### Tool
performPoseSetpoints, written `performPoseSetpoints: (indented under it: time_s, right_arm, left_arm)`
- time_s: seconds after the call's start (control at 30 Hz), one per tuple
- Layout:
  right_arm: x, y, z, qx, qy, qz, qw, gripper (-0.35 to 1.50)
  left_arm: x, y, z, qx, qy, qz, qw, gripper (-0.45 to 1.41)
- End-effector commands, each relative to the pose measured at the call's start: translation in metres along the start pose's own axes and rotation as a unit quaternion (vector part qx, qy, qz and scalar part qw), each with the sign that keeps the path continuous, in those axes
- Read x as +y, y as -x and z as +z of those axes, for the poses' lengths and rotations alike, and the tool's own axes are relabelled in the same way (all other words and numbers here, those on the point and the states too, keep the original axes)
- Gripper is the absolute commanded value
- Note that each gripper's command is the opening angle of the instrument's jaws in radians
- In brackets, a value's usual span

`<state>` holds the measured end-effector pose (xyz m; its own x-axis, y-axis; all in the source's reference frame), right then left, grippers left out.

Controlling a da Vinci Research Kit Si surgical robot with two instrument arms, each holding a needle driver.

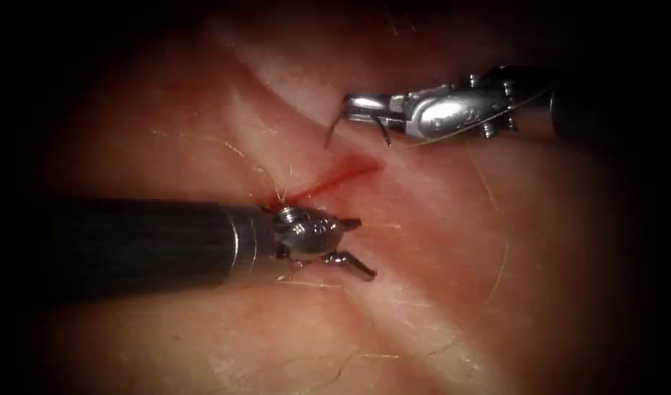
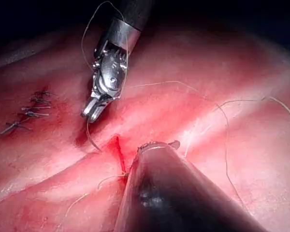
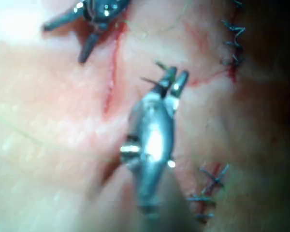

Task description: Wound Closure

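Observation:
The cut [image 1: 334,181] is a short red slit in the tissue [image 1: 437,241], wet with red fluid. My right tool [image 1: 347,106] hovers above and to the right of the slit, jaws shut on the curved needle [image 1: 334,133] near mid-curve. Both ends of the needle hang down, free of the tissue. Pale thread [image 1: 505,249] trails from the right tool over the tissue right of the cut. My left tool [image 1: 363,247] sits just below the cut, jaws open and holding nothing. The left wrist view has the right tool [image 2: 88,115], the needle [image 2: 92,139] and the cut [image 2: 118,150].
Older dark stitches [image 2: 31,108] lie on the tissue beyond the right tool, and more of them [image 3: 232,38] show in the right wrist view. The left tool's dark shaft [image 1: 145,245] crosses the tissue left of the cut. Loose thread [image 2: 225,130] loops over the tissue.

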<state>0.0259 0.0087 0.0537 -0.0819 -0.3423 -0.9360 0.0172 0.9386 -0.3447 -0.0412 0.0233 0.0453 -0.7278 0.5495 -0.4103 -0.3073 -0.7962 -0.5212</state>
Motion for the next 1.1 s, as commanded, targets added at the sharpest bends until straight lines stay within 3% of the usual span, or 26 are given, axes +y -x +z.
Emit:
performPoseSetpoints:
  time_s: [0.03,0.23,0.67,1.1]
  right_arm:
    - [0.0002,0.0006,0.0006,0.000,-0.002,-0.001,1.000,-0.35]
    - [0.0002,0.0009,-0.0002,-0.005,-0.002,-0.007,1.000,-0.35]
    - [0.0003,0.0012,0.0009,-0.008,0.002,-0.011,1.000,-0.35]
    - [-0.0014,0.0021,0.0018,-0.013,-0.011,-0.019,1.000,-0.35]
  left_arm:
    - [-0.0002,-0.0002,0.0007,0.001,0.001,0.001,1.000,0.71]
    - [-0.0001,-0.0002,0.0006,0.001,0.002,0.001,1.000,0.71]
    - [0.0000,-0.0003,0.0006,0.001,0.002,0.001,1.000,0.71]
    - [-0.0001,-0.0004,0.0003,0.001,0.005,0.001,1.000,0.71]
